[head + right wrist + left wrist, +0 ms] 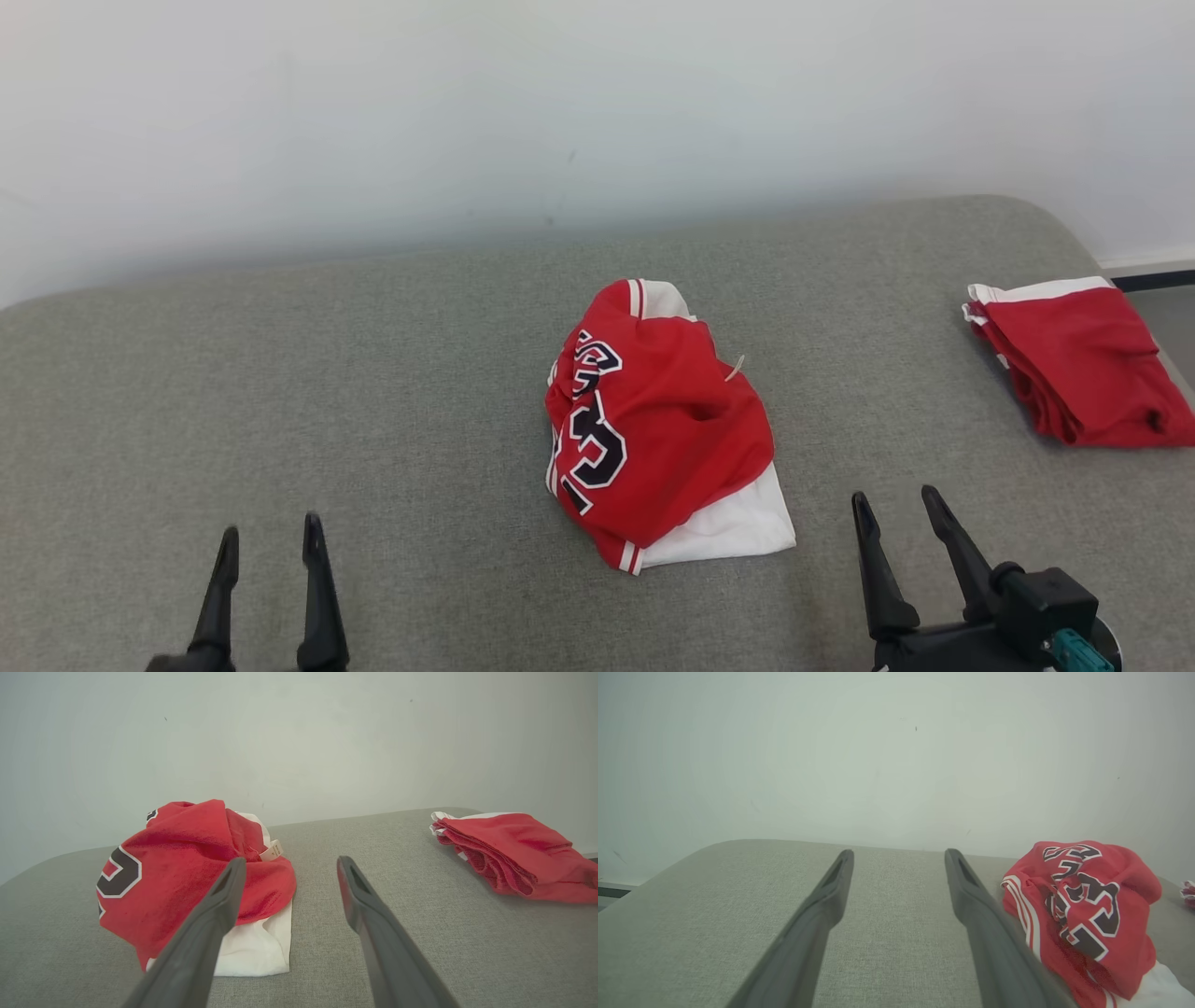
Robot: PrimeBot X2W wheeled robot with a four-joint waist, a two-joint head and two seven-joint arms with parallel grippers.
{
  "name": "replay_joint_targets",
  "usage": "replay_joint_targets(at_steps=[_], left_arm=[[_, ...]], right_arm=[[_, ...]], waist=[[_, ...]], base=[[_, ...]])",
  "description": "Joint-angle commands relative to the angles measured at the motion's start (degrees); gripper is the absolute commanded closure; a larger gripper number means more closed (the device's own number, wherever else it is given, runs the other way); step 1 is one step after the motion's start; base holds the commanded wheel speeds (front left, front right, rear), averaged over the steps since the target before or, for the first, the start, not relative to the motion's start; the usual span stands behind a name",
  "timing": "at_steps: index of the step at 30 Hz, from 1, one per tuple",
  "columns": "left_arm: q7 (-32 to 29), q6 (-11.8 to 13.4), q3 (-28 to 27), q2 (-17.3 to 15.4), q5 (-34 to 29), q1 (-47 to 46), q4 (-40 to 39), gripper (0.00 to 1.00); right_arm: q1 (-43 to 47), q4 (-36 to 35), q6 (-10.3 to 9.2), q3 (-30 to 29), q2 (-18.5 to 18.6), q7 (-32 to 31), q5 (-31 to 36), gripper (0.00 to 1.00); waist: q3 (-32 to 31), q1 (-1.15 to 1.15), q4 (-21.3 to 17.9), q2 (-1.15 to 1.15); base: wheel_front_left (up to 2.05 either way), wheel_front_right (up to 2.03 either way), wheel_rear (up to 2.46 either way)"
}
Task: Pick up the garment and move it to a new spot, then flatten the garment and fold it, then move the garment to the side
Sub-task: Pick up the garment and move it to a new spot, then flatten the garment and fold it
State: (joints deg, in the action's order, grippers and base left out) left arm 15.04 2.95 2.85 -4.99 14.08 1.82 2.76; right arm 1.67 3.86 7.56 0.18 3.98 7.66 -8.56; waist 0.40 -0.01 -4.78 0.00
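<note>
The left pincer [271, 525] and the right pincer [893, 494] each have two long, slim black fingers that taper to blunt tips. Seen close from the wrists, the fingers [359, 896] are matte dark grey, with a narrow elongated recess just below each tip. The right pincer's base is a boxy black housing [1041, 597] carrying a small teal connector [1071, 646].

Two garments [658, 425] [1083, 364], two end effectors [270, 525] [893, 494]

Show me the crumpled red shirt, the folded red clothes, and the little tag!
crumpled red shirt [672, 429]: head view, middle of its red cloth.
folded red clothes [1088, 369]: head view, red top layer.
little tag [272, 850]: right wrist view, middle of the tag.
</note>
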Motion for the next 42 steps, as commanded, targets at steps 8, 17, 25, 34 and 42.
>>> replay_joint_targets(at_steps=[8,17,25,34,42], left_arm=[[0.2,-2.6,-2.5,-1.5,-3.7,5.1,1.6,0.00],[0.2,-4.4,-4.4,-0.8,-5.1,6.1,3.5,0.00],[0.2,-5.4,-5.1,0.0,-5.7,5.3,4.8,0.00],[0.2,-6.2,-5.5,0.6,-6.4,4.8,5.6,0.00],[0.2,-6.7,-6.0,0.8,-6.7,4.4,5.9,0.00]], right_arm=[[2.6,1.7,-0.12,-1.9,-0.3,0.6,1.0,0.00],[2.8,3.1,-0.12,-2.3,0.1,1.2,1.7,0.00],[1.8,3.8,-0.12,-1.3,-0.4,1.3,1.5,0.00],[1.7,3.5,-0.12,-1.2,-0.6,1.2,1.6,0.00],[1.6,3.4,-0.12,-0.9,-0.7,1.1,1.3,0.00]], waist=[[-0.8,0.01,0.8,0.00],[-0.7,0.01,0.6,0.00],[-0.2,0.01,0.1,0.00],[0.0,0.01,0.2,0.00],[0.0,0.01,0.2,0.00]], base=[[0.00,0.00,0.00],[0.00,0.00,0.00],[0.00,0.00,0.00],[0.00,0.00,0.00],[0.00,0.00,0.00]])
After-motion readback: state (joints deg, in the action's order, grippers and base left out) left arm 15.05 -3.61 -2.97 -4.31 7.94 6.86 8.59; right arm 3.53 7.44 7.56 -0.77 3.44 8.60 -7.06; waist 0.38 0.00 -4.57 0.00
